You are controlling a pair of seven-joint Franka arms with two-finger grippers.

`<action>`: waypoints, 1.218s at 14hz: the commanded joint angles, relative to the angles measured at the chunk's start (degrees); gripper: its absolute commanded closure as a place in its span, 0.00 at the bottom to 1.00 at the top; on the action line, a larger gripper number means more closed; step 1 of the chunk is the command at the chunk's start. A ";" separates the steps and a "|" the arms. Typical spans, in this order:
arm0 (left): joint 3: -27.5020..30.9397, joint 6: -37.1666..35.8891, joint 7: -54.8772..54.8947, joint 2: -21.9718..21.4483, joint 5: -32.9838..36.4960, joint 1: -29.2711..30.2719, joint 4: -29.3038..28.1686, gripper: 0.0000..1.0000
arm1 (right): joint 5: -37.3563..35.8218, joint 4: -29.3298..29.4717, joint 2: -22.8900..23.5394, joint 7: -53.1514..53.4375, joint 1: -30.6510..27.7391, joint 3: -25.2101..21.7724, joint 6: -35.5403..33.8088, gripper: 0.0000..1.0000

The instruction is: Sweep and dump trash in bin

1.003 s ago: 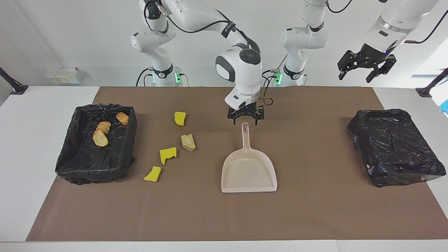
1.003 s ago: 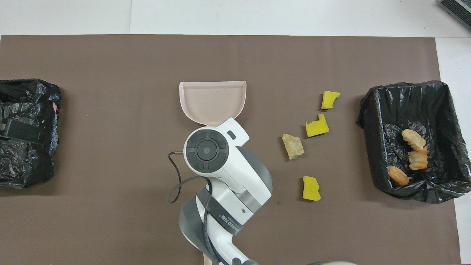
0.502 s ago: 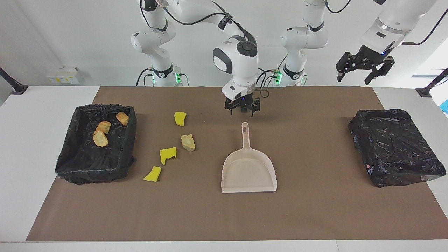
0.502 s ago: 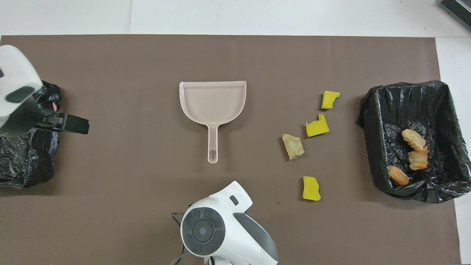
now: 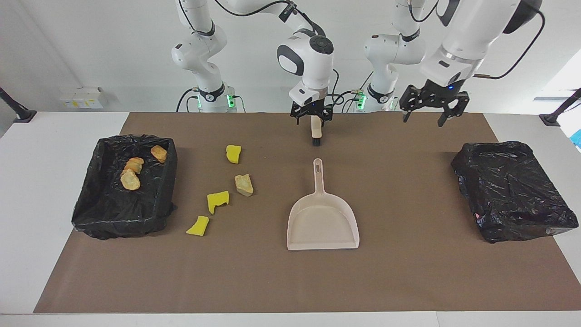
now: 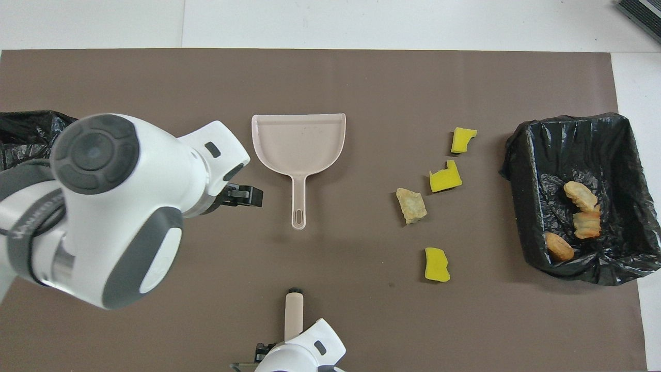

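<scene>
Closest to the robots, the right gripper (image 5: 312,119) hangs low over the edge of the brown mat (image 5: 408,272) with its jaws spread wide, one finger on each side of the near end of a beige brush (image 5: 316,135). The brush lies lengthwise, its dark tip pointing away from the robots (whether the fingers touch it I cannot tell). Toward the left arm's end from that gripper, the left gripper (image 5: 429,113) is raised in the air over the mat, its fingers wide apart and holding nothing. Just past the brush's tip from the right gripper lies the beige dustpan (image 5: 322,222), its handle pointing back at the gripper and its open mouth turned away from the robots. The trash is off toward the right arm's end from the right gripper. Four pieces lie loose on the mat: a yellow sponge chunk (image 5: 233,154) nearest the robots, then a tan lump (image 5: 243,185), then a second yellow chunk (image 5: 218,201), and a third yellow chunk (image 5: 198,225) farthest out. Farther toward that same end stands the black-lined bin (image 5: 91,190), with three tan-orange lumps (image 5: 130,180) inside it. About as far from the robots as the left gripper, toward the left arm's end, sits a bundle wrapped in black bag (image 5: 513,190).
</scene>
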 commanded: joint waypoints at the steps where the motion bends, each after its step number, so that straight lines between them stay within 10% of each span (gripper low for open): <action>1: 1.09 7.97 -8.54 7.63 1.23 -5.78 -0.86 0.00 | 1.66 -5.03 -1.40 4.50 3.58 -0.13 6.28 0.00; 13: 1.08 23.91 -13.15 16.45 1.14 -7.82 -1.65 0.07 | 1.74 -7.51 -1.32 4.79 6.05 -0.04 7.63 0.26; 17: 1.17 23.56 -10.53 16.45 1.23 -7.73 -1.30 0.58 | 1.74 -7.33 -1.23 4.70 6.14 0.23 7.01 0.92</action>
